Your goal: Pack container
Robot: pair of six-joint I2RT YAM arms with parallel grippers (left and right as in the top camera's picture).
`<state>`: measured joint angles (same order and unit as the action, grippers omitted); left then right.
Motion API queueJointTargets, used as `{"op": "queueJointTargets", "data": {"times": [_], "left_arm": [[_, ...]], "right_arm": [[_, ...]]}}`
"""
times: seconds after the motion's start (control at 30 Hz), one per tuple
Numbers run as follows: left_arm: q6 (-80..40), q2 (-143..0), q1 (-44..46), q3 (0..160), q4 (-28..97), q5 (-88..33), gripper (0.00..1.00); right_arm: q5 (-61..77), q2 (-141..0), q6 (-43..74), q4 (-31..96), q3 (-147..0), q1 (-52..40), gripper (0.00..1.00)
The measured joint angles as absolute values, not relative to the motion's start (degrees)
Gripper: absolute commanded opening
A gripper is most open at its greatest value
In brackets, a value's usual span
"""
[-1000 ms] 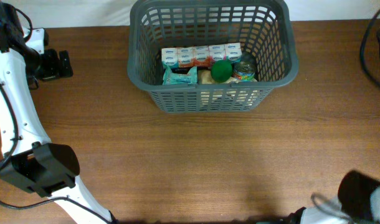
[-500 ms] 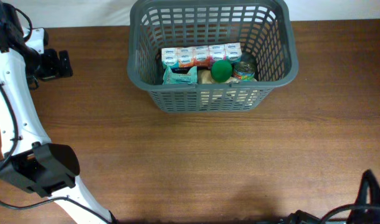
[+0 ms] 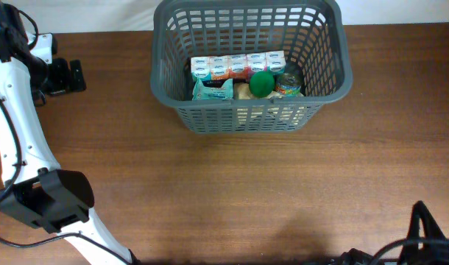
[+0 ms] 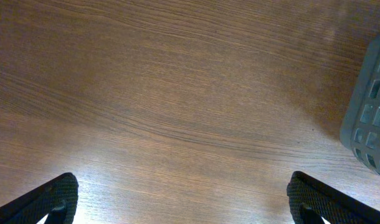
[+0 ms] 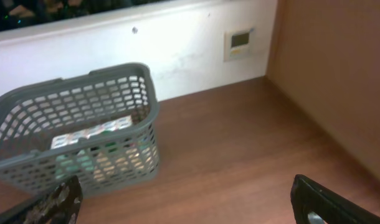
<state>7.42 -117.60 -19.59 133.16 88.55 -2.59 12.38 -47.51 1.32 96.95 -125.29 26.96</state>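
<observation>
The dark grey basket (image 3: 177, 114) stands at the back middle of the wooden table. Inside it lie a row of small cartons (image 3: 239, 65), a green ball (image 3: 261, 82), a teal packet (image 3: 211, 90) and a tin (image 3: 291, 85). The basket's corner shows at the right of the left wrist view (image 4: 370, 118), and the whole basket shows in the right wrist view (image 5: 146, 99). My left gripper (image 3: 66, 76) is open and empty at the far left, above bare wood (image 4: 184, 199). My right gripper (image 5: 187, 199) is open and empty, off the front right; only dark parts of the arm and a cable show overhead.
A white wall with a small wall plate (image 5: 240, 42) runs behind the table. Bare wood lies at the back right edge. The left arm's white link and dark base (image 3: 48, 199) stand at the front left.
The right arm's dark bulk at the front right corner is still partly in the overhead view, with dark parts and a cable showing. The left arm and the basket have not moved.
</observation>
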Motion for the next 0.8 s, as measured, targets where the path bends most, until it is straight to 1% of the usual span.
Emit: {"op": "queueJointTargets", "data": {"times": [0.1, 0.17, 0.2, 0.23, 0.3, 0.37, 0.4, 0.53, 0.6, 0.73, 0.8], "left_arm": [[7.44, -117.60, -19.59, 133.16, 88.55, -2.59, 0.99], [7.42, -117.60, -19.59, 133.16, 88.55, -2.59, 0.99], [7.42, -117.60, -19.59, 133.16, 88.49, -2.59, 0.99], [7.42, -117.60, -19.59, 133.16, 88.64, -2.59, 0.99], [7.42, -117.60, -19.59, 133.16, 88.58, -2.59, 0.99], [7.42, -117.60, -19.59, 133.14, 88.53, -2.59, 0.99], [7.42, -117.60, -19.59, 133.12, 88.58, -2.61, 0.99], [7.42, -117.60, -19.59, 133.10, 88.60, -2.61, 0.99], [7.42, -117.60, -19.59, 133.10, 88.55, -2.61, 0.99], [7.42, -117.60, -19.59, 133.05, 88.51, -2.59, 0.99], [7.42, -117.60, -19.59, 133.05, 88.55, -2.57, 0.99]], "right_arm": [[13.26, -47.40, 1.41, 96.57, -120.88, 26.96, 0.99], [13.72, -47.16, 1.56, 91.53, -115.42, 26.96, 0.99], [14.06, -46.72, 1.52, 87.61, -112.29, 26.96, 0.99], [15.05, -46.11, 1.65, 79.99, -107.20, 26.96, 0.99], [17.17, -45.21, 1.74, 69.41, -99.53, 26.96, 0.99], [20.27, -42.44, 1.72, 52.93, -86.96, 26.11, 0.99], [21.58, -40.45, 1.83, 44.99, -79.85, 24.88, 0.99], [24.23, -31.00, 1.78, 25.52, -54.76, 18.24, 0.99], [24.58, -27.22, 1.74, 19.66, -45.54, 14.59, 0.99], [23.88, -19.07, 1.72, 11.90, -24.99, 7.20, 0.99], [23.44, -16.36, 1.74, 8.49, -19.03, 6.24, 0.99]]}}
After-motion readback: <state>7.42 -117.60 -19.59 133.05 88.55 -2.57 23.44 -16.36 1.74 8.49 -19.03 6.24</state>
